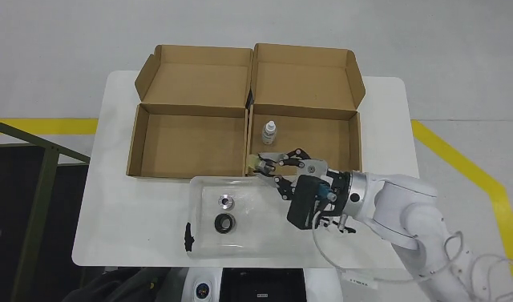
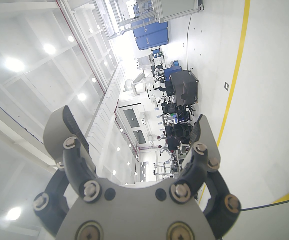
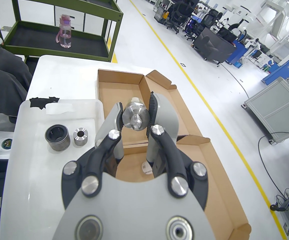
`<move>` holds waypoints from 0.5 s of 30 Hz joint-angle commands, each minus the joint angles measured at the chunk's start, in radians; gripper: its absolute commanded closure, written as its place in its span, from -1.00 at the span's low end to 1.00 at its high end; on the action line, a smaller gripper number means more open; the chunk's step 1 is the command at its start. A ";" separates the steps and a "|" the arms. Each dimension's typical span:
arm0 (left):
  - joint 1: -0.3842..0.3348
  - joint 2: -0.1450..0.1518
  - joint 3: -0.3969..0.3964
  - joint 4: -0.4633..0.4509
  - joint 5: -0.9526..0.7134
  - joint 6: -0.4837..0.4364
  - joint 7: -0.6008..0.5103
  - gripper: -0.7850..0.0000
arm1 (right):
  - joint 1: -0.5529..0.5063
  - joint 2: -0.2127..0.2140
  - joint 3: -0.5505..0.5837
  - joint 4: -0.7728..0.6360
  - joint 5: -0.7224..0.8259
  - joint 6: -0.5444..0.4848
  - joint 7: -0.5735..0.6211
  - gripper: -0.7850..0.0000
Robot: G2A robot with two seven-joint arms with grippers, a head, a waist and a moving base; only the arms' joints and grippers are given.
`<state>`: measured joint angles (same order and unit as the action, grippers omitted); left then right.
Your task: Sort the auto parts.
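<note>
My right gripper (image 3: pixel 135 106) is shut on a silver metal part with a stepped shaft (image 3: pixel 134 118). In the top view this gripper (image 1: pixel 264 165) hangs over the front walls where the two open cardboard boxes meet. The left box (image 1: pixel 188 146) has a bare floor. The right box (image 1: pixel 321 146) holds a small white bottle (image 1: pixel 270 131). A clear tray (image 1: pixel 248 242) in front of the boxes holds a black ring bearing (image 1: pixel 225 222) and a small silver cylinder (image 1: pixel 226 200). My left gripper (image 2: pixel 134 116) is open, holds nothing, and points up into the room.
Both box lids (image 1: pixel 304 74) lie folded back toward the table's far side. A strip of black tape (image 1: pixel 189 239) sits on the tray's left rim. A green shelf cart (image 3: pixel 57 13) stands off the table's left side. Bare white tabletop (image 1: pixel 108 190) lies left of the boxes.
</note>
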<state>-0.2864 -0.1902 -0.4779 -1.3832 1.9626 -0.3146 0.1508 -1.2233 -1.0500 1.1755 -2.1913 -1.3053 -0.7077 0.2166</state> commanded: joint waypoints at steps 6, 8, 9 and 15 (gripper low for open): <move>0.000 0.000 0.000 0.000 0.000 0.000 0.000 -1.00 | 0.020 -0.005 0.002 0.043 0.055 0.020 -0.032 1.00; 0.000 0.000 0.000 0.000 0.000 0.000 0.000 -1.00 | 0.028 -0.006 0.002 0.061 0.074 0.024 -0.041 1.00; 0.000 0.000 0.000 0.000 0.000 0.000 0.000 -1.00 | 0.031 -0.007 0.002 0.072 0.083 0.025 -0.044 1.00; 0.000 0.000 0.000 0.000 0.000 0.000 0.000 -1.00 | 0.060 -0.010 0.002 0.145 0.115 0.025 -0.028 1.00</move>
<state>-0.2864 -0.1902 -0.4779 -1.3832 1.9626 -0.3146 0.1508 -1.1675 -1.0595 1.1791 -2.0596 -1.1953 -0.6801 0.1827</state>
